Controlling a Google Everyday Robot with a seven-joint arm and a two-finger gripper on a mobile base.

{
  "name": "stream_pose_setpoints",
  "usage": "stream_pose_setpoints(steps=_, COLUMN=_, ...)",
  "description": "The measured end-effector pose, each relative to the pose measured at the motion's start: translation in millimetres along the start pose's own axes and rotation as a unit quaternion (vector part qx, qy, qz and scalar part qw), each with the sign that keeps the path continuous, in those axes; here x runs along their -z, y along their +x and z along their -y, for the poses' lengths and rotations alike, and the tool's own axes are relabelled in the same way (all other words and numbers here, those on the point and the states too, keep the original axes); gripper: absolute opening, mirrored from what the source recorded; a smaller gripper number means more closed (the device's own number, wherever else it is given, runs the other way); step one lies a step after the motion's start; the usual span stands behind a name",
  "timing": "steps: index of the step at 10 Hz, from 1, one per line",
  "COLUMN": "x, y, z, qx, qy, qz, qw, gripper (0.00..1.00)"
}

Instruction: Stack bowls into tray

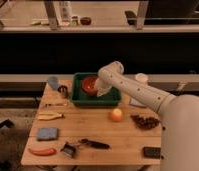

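A red-orange bowl (89, 85) is held tilted just over the dark green tray (79, 100) at the back middle of the wooden table, its inside facing the camera. My gripper (101, 90) is over the tray at the bowl's right rim and looks shut on it. The white arm reaches in from the lower right and hides the tray's back right corner. I see no other bowl.
A small dark metal cup (63, 91) and a pale blue cup (53, 81) stand left of the tray, a white cup (141, 78) to its right. An orange fruit (116, 114), a dark bunch (144, 121), a banana (50, 116), a blue-grey pad (47, 133) and a black tool (88, 145) lie in front.
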Motion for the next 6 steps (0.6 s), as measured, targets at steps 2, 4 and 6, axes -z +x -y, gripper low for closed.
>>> stream_pose_setpoints(steps=2, x=-4.6, y=7.2, z=4.1, qx=-0.001, qy=-0.003, qz=-0.005, qw=1.0000, gripper=0.00)
stream_pose_setpoints(steps=4, x=-9.1, y=18.1, z=-4.6, qx=-0.005, qy=-0.010, qz=-0.014, qw=0.9998, gripper=0.00)
stream_pose_setpoints(steps=6, x=-12.3, y=27.6, z=-14.1, qx=-0.014, qy=-0.018, qz=-0.020, qw=0.9995, gripper=0.00)
